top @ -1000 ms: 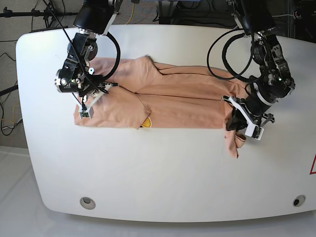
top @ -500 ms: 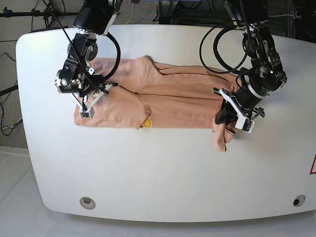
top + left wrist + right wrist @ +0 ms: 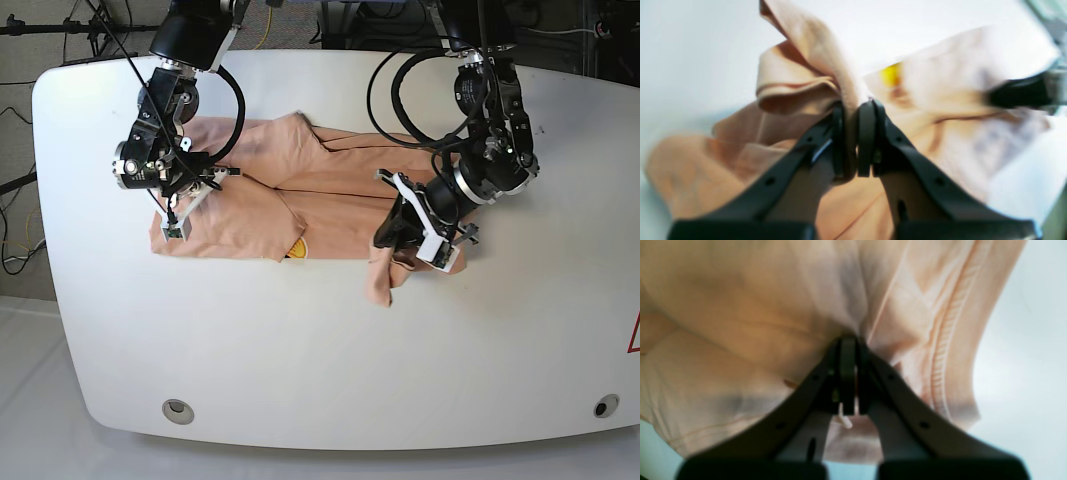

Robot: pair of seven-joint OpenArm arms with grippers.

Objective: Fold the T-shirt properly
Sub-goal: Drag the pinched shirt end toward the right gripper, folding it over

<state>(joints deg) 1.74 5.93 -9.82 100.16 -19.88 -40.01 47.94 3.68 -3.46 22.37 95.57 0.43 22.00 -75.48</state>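
- The left tool [image 3: 392, 232] is clamped on a bunched end of the T-shirt [image 3: 330, 195]; the left wrist view shows the cloth pinched between its two black tips, with a fold standing up above them.
- A short tail of that end hangs below the grip, toward the tabletop's [image 3: 300, 350] near edge.
- The right tool [image 3: 848, 373] is closed on cloth at the shirt's other end, toward the tabletop's left edge in the base view; a ribbed seam runs just beside its tips.
- The shirt lies in a long band across the far half of the tabletop, well clear of the near edge, with the yellow mark [image 3: 297, 249] at its near hem.
- Judgement: to fold well, carry the lifted end level over the band, keep the right tool anchoring the far end, and lay the edge down square before letting go so the tail does not tuck under.
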